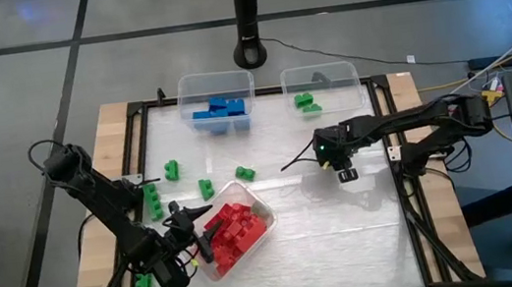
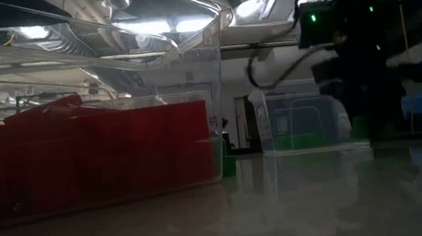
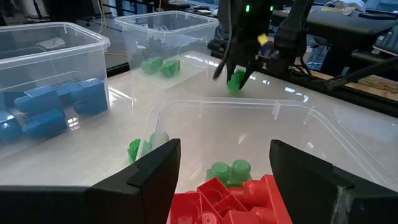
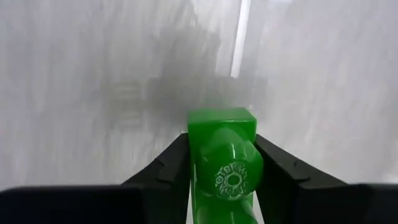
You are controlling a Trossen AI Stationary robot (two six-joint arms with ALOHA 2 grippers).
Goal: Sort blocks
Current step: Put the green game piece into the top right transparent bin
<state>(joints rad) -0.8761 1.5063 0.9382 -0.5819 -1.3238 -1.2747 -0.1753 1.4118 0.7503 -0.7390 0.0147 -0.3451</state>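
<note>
The right gripper has its two fingers pressed against the flat sides of a green block, right of centre in the high view, low over the table. The block looks light, rigid and smooth, so flat faces grip best, not studs. The left gripper hangs spread and empty over the bin of red blocks at lower left

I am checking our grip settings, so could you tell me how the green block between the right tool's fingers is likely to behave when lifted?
The green block looks like moulded hard plastic, so probably stiff. It is small between the right tool's fingers, so likely light. Its glossy surface could slip or twist.
</note>
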